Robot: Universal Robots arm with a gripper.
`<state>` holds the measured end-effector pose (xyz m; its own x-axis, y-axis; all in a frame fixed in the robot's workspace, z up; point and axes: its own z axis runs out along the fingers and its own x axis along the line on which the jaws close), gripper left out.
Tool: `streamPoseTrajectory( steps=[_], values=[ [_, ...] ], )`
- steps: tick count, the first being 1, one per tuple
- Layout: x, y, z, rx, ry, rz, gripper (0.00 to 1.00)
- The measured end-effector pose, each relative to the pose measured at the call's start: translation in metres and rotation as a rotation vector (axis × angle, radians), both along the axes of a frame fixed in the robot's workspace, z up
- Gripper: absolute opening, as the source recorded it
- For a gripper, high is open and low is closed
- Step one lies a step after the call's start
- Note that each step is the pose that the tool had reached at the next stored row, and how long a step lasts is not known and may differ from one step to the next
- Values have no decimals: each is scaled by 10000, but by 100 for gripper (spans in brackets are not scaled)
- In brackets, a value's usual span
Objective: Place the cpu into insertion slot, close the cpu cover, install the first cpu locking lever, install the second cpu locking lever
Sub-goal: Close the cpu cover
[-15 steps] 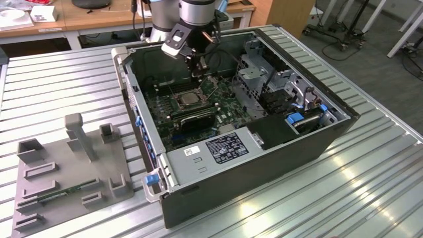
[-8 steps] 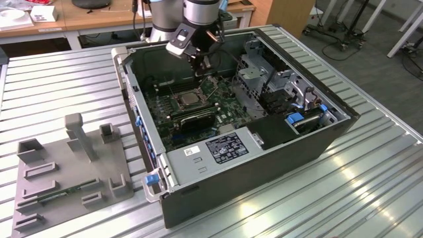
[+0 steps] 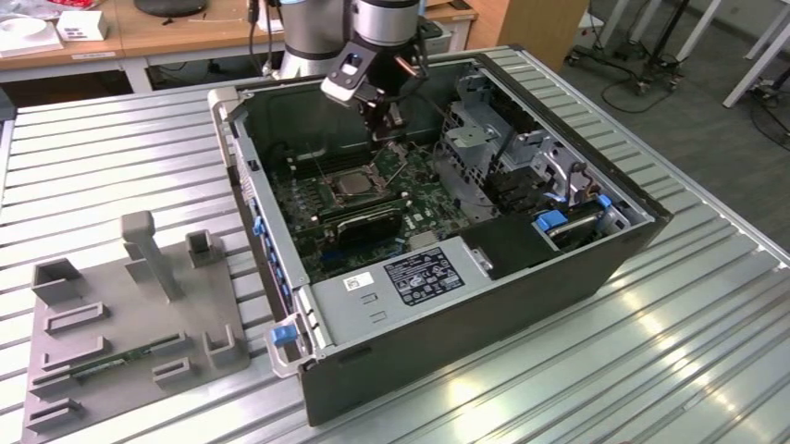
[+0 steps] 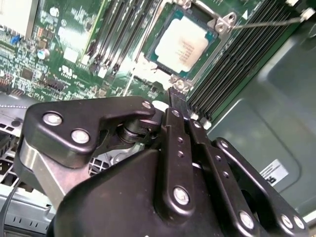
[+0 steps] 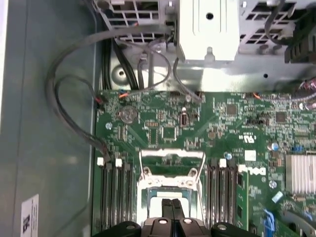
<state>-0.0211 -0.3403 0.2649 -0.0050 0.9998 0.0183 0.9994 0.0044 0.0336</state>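
One cpu (image 4: 185, 44) lies flat in the slot (image 3: 351, 188), just past my gripper (image 4: 177, 98) and not touching it. Its top is a dull silver square with rounded corners. The cover (image 4: 224, 22), a thin metal frame with screw lugs, stands open beside it as far as I can tell. A thin wire lever (image 4: 266, 22) sticks out from one corner across the long black memory slots (image 4: 237, 64). The board (image 4: 74, 59) is green and crowded with small parts. In the exterior view I see the gripper hanging inside the open case (image 3: 494, 305), above the slot. In the first wrist view its narrow matte-black fingers (image 5: 168, 212) are pressed together with nothing between them.
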Motion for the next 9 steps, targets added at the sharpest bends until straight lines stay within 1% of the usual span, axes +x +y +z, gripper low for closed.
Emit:
streamPoseTrajectory(
  steps=[9],
  values=[
    [180,0,-2,0,0,0,11]
  ],
)
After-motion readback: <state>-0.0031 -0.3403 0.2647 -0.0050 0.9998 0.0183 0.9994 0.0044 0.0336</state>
